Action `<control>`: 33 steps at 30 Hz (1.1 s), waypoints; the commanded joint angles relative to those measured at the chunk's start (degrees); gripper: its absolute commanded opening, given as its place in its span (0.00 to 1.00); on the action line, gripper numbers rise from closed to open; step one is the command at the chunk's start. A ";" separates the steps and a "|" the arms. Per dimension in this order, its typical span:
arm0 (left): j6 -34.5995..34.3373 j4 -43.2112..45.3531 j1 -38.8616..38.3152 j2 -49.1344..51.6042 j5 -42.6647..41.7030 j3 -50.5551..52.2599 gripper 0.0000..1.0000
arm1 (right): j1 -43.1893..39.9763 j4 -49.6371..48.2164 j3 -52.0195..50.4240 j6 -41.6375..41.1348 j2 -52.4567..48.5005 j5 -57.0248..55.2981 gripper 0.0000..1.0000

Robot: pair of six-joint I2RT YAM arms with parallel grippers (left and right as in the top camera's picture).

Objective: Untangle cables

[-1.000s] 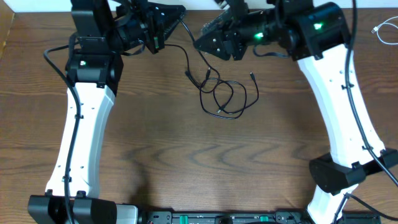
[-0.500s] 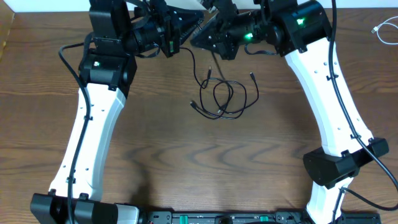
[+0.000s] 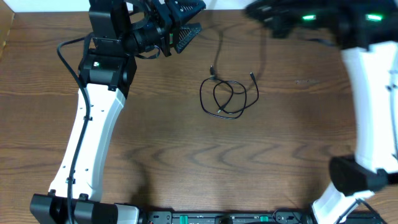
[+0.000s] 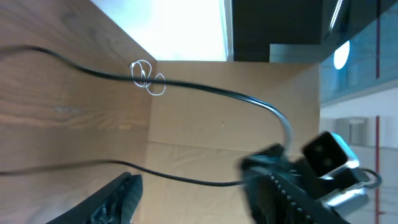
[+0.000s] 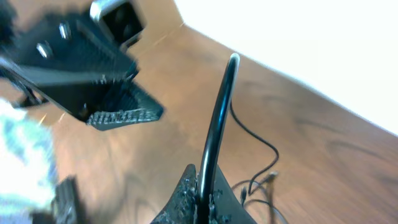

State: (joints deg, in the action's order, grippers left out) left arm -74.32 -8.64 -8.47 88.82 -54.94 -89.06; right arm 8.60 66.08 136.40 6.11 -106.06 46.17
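Observation:
The black cable point(image 3: 227, 99) lies in a loose coil mid-table, and one strand point(image 3: 219, 46) rises toward the far edge. In the right wrist view my right gripper point(image 5: 202, 191) is shut on the black cable point(image 5: 217, 112), which arcs up from the pads. In the overhead view the right gripper point(image 3: 260, 12) is blurred at the top. My left gripper point(image 3: 194, 17) is open at the far left-centre. In the left wrist view its fingers point(image 4: 118, 199) stand apart, with a black cable strand point(image 4: 186, 177) passing just beyond the tips, not gripped. A white cable point(image 4: 147, 78) lies far off.
A cardboard wall point(image 4: 236, 124) stands behind the table in the left wrist view. The left arm's white link point(image 3: 87, 137) runs down the left side and the right arm's link point(image 3: 373, 106) down the right. The left gripper point(image 5: 118, 112) shows close by in the right wrist view.
The left gripper has opened and let go of the black cable. The right gripper has shut on the cable and swung right, pulling a strand up from the coil.

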 commanded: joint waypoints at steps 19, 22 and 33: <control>37.88 -17.70 -0.13 -1.60 1.16 -0.04 0.65 | -40.35 10.91 0.31 -14.38 13.81 -18.05 0.01; 38.77 -19.93 -0.13 -1.60 2.10 -0.04 0.65 | -42.21 11.02 0.31 -14.40 11.47 -24.30 0.01; 38.75 -20.92 -0.13 -1.57 2.10 -0.04 0.64 | -44.30 7.87 0.31 -25.22 -0.68 -58.34 0.01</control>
State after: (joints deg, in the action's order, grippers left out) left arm -37.08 -29.58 -8.47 88.58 -53.23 -89.06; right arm -35.09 74.02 136.44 -11.94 -104.09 3.07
